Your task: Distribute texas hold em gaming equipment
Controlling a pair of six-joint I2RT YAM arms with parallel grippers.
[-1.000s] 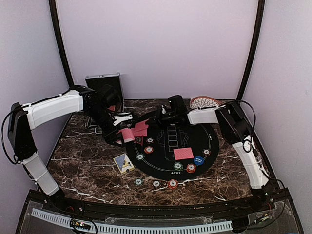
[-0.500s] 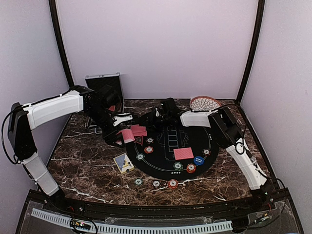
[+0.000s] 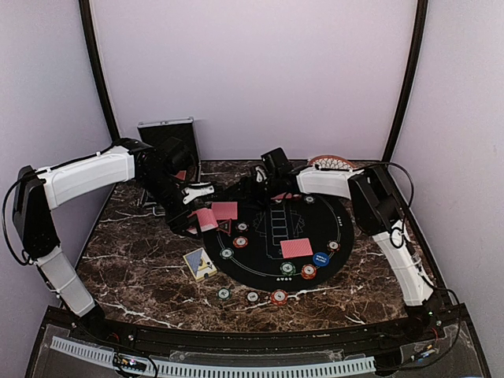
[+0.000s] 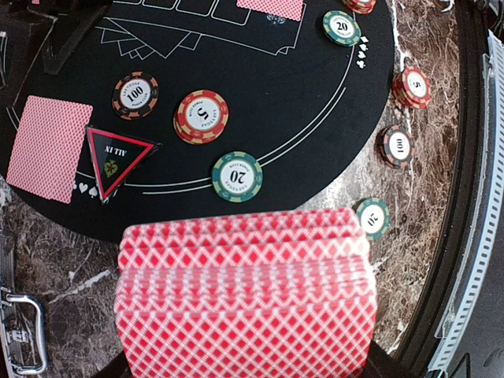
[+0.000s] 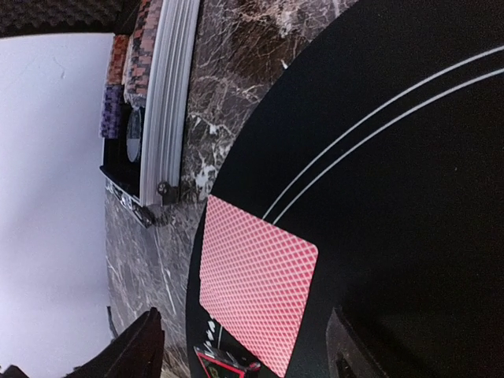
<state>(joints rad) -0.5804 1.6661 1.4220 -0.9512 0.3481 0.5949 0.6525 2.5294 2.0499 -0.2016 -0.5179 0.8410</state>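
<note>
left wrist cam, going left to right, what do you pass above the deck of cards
lone face-down card → triangle marker → red 5 chip → upper green 20 chip → far-right red 5 chip

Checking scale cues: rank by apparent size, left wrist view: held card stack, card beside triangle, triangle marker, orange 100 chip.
1. held card stack, nearness inflates it
2. card beside triangle
3. triangle marker
4. orange 100 chip
</note>
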